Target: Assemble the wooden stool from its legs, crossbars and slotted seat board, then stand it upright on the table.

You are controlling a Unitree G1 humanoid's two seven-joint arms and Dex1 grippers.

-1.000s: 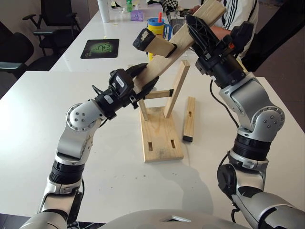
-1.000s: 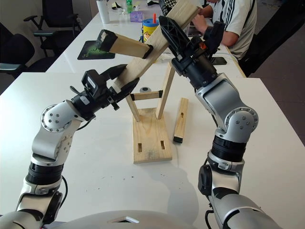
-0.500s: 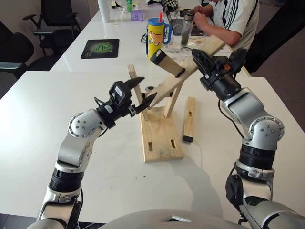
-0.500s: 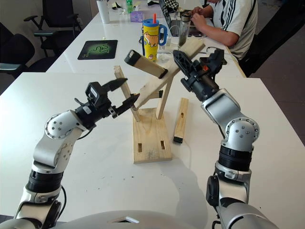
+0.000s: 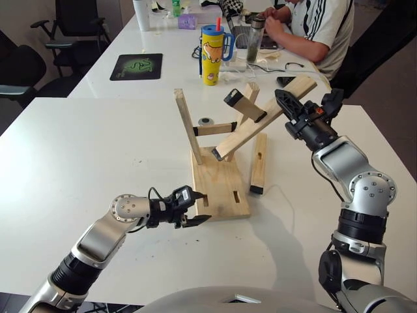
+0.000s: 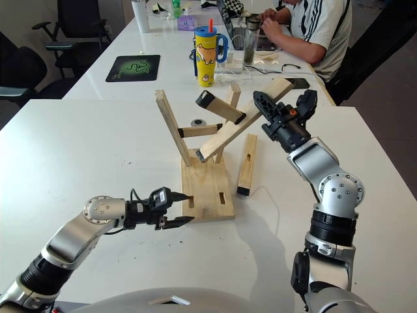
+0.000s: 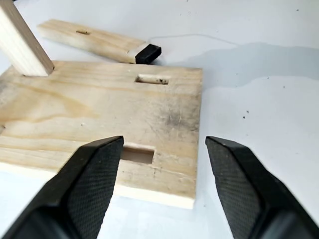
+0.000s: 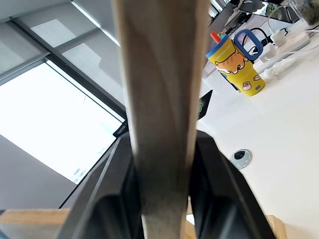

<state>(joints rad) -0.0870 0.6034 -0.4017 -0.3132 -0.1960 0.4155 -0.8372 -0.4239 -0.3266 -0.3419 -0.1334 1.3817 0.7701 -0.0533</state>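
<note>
While clamping the leg (image 5: 251,130), our right gripper (image 5: 294,107) is aiming it 8 o'clock toward the seat board (image 5: 225,195); left gripper (image 5: 202,207) gaping.

One seat board (image 5: 225,192), two standing legs (image 5: 186,124) — one lying leg (image 5: 258,163), one held leg (image 8: 159,99).

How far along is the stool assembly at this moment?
Done: two legs joined by a crossbar stand in the far slots of the seat board. In hand: the right gripper holds another leg, tilted above the board; the left gripper is open at its near edge. Left: both near slots are empty, one leg lies loose, stool not upright.
</note>
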